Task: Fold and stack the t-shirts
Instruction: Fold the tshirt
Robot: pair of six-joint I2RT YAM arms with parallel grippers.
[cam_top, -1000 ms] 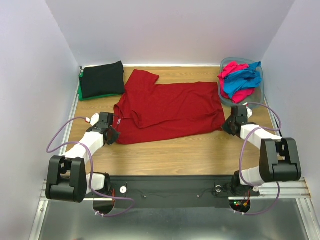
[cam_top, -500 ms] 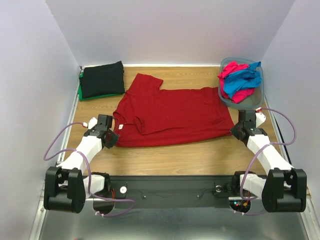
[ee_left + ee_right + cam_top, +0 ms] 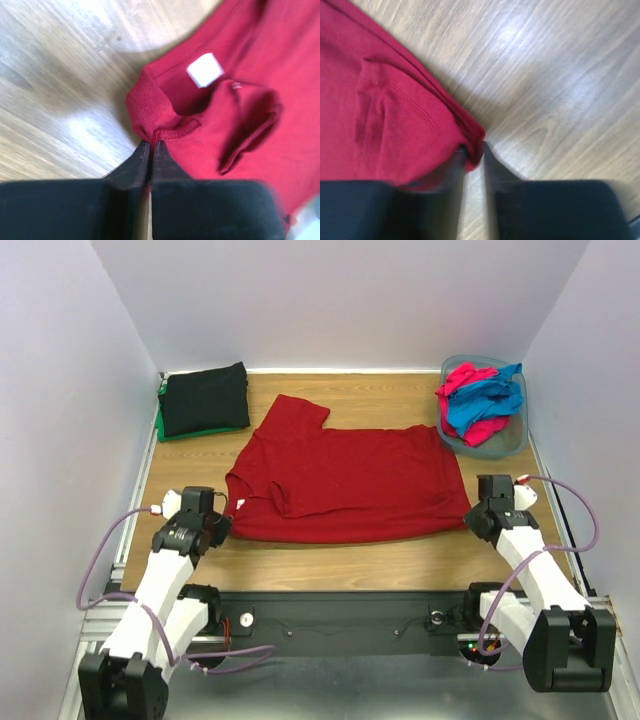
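A dark red t-shirt [image 3: 350, 475] lies spread across the middle of the wooden table, one sleeve pointing to the back left. My left gripper [image 3: 218, 523] is opening on its collar edge at the near left corner; the left wrist view shows the red ribbed collar [image 3: 150, 117] between the black fingertips. My right gripper [image 3: 472, 515] is opening on the shirt's near right hem corner [image 3: 472, 137]. A folded black t-shirt [image 3: 204, 398] lies on a folded green one [image 3: 166, 430] at the back left. Pink [image 3: 462, 378] and blue t-shirts [image 3: 484, 400] are bunched in the tub.
A grey-blue plastic tub [image 3: 500, 445] stands at the back right corner. A white tag [image 3: 205, 70] shows inside the red shirt's collar. White walls close in the table on three sides. Bare wood runs along the near edge [image 3: 340, 558].
Both grippers have pulled toward the near edge and outward, holding the red shirt. The shirt has slid nearer and stretched flatter, its front edge straighter.
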